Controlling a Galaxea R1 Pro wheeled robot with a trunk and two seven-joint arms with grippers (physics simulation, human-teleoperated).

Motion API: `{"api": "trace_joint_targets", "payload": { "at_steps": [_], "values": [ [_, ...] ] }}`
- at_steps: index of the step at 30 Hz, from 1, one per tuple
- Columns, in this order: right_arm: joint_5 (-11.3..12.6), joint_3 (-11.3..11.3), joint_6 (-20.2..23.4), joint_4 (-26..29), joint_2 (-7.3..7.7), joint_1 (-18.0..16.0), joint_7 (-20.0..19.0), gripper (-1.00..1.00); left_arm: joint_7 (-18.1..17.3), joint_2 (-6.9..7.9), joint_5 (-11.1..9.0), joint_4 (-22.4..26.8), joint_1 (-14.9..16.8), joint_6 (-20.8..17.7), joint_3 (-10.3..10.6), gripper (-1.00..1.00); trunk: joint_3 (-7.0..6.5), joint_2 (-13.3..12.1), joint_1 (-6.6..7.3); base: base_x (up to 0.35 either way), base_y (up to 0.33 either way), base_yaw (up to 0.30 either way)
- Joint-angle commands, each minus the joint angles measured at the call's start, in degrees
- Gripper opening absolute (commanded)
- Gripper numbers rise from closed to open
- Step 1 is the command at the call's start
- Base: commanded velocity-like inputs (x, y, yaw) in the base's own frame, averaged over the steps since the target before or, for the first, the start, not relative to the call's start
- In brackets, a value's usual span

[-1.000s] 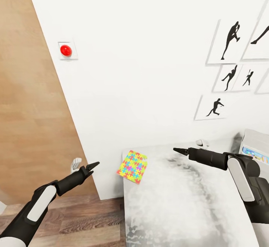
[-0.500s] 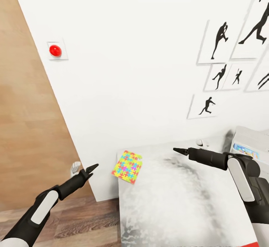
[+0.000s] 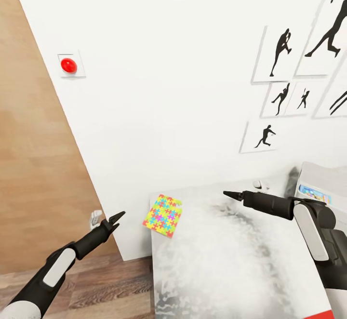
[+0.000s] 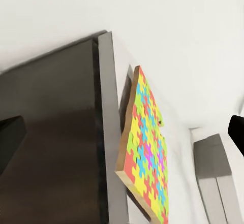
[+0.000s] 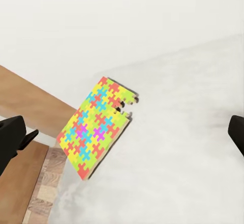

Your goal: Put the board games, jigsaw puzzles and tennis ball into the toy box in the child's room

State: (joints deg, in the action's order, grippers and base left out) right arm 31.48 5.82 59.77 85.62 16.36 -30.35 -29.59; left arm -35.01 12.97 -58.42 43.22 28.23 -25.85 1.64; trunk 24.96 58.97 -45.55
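One jigsaw puzzle (image 3: 163, 216) lies flat at the far-left corner of the counter (image 3: 231, 261), lower centre of the head frame, one edge overhanging the counter's left side. Toy box (image 3: 323, 189) sits at the right edge of the frame, well apart from the puzzle, with a blue game box visible inside.

Left end effector (image 3: 115, 218) hangs beside the counter, left of the puzzle, over wood floor; fingers open, holding nothing. Right end effector (image 3: 231, 194) hovers above the counter to the puzzle's right, also open and empty.

Judgement: step in hand is picking up this puzzle. It is thin and flat, so a top grasp looks poor. Better to keep the left fingers open and pinch the overhanging edge from the side, one finger under, one over. Approach slowly; a nudge could tip it off the counter.
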Motion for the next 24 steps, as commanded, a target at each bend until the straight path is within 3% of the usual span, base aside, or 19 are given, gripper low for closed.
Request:
{"api": "trace_joint_targets", "payload": {
  "at_steps": [1, 24],
  "values": [
    [-0.46, 0.07, 0.23, 0.01, -0.01, -0.05, -0.55, 1.00, 0.01, 0.05, -0.61, -0.03, 0.05, -0.36, 0.16, 1.00, 0.06, 0.04, 0.00, 0.000, 0.000, -0.012],
    [-0.46, 0.07, 0.23, 0.07, -0.01, 0.03, -0.55, 1.00, -1.77, -0.61, -0.96, -5.57, 1.19, 0.77, 0.33, 1.00, 0.06, 0.04, 0.00, 0.000, 0.000, -0.003]
  ]
}}
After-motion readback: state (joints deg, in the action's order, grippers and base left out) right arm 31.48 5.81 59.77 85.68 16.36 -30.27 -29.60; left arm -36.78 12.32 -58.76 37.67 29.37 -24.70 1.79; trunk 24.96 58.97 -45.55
